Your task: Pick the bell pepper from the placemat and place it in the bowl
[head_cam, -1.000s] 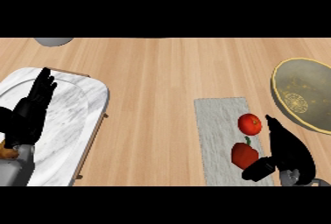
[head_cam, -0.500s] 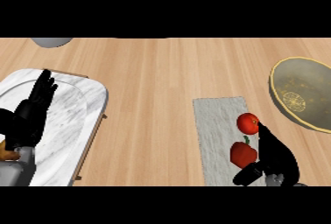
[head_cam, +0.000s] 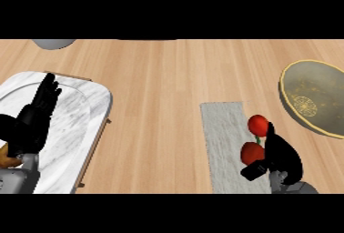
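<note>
Change: the right hand [head_cam: 280, 154] has slid in toward the bell pepper [head_cam: 255, 136] since a second ago, its thumb now under the pepper; the pepper has shifted a little up the picture, and the left hand lies as it did.
Right hand: at the lower right, over the right edge of the placemat [head_cam: 225, 145], fingers stretched up past the pepper's right side, thumb bent in below it.
Right hand opening: fingers and thumb spread apart around the pepper's lower part, not closed on it; whether they touch it I cannot tell.
Bell pepper: red, lying on the placemat's right half, just below a separate red tomato.
Bowl [head_cam: 316, 102]: olive with a pale pattern inside, at the right edge, apart from the placemat.
Left hand [head_cam: 33, 123]: open, fingers straight and pointing up, resting over the white marble tray [head_cam: 84, 109] at the left.
Counter [head_cam: 168, 77]: light wood.
</note>
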Available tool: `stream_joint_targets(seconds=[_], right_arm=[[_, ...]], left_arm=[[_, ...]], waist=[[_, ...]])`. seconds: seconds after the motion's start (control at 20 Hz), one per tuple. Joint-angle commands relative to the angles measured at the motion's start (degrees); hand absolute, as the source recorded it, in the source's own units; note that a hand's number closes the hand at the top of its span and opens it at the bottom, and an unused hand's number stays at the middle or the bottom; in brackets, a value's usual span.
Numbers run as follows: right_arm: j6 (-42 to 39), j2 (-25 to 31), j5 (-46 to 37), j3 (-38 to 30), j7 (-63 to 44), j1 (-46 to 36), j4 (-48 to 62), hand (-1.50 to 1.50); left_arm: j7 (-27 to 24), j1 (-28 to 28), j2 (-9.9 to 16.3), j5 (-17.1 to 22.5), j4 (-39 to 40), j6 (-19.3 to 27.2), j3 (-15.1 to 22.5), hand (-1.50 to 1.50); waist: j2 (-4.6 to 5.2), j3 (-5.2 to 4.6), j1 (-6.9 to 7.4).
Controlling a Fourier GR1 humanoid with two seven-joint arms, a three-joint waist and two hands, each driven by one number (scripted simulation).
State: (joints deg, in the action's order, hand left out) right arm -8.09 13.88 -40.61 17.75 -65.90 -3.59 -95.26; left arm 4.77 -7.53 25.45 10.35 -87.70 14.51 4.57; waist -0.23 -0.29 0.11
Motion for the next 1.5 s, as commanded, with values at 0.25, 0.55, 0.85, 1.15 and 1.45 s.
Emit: stream_joint_targets(seconds=[0.25, 0.55, 0.85, 1.15, 1.45], right_arm=[[-1.91, -2.78, -0.94, -3.9, 2.25, -2.96, 7.01, 1.5], [-0.52, -4.84, -4.95, -4.14, 2.63, -3.89, 8.09, 1.5], [-6.09, 3.35, -6.0, 3.44, 21.66, -3.35, 3.62, 1.5], [-9.72, 12.44, -4.37, 11.99, 44.1, -5.18, -4.85, 1.5], [-6.84, 16.95, -7.01, 5.21, 41.26, -3.58, -22.96, 1.5]], left_arm=[[0.14, -0.47, -3.8, -3.97, 0.7, 0.21, -0.98, 0.0], [0.81, -0.18, -2.72, -3.11, 0.52, -2.81, -3.56, 0.0], [1.84, -1.27, -2.56, -3.49, -0.35, -2.92, -2.96, 0.0], [1.81, -1.48, -2.09, -2.86, 0.08, -3.72, -3.81, 0.0], [3.27, 0.31, -3.21, -3.24, -1.67, -3.3, -3.65, 0.0]], waist=[[0.24, 0.29, -0.04], [0.2, 0.28, -0.03], [-0.08, 0.36, 0.36], [-0.08, 0.37, -0.03], [-0.24, 0.28, -1.0]])
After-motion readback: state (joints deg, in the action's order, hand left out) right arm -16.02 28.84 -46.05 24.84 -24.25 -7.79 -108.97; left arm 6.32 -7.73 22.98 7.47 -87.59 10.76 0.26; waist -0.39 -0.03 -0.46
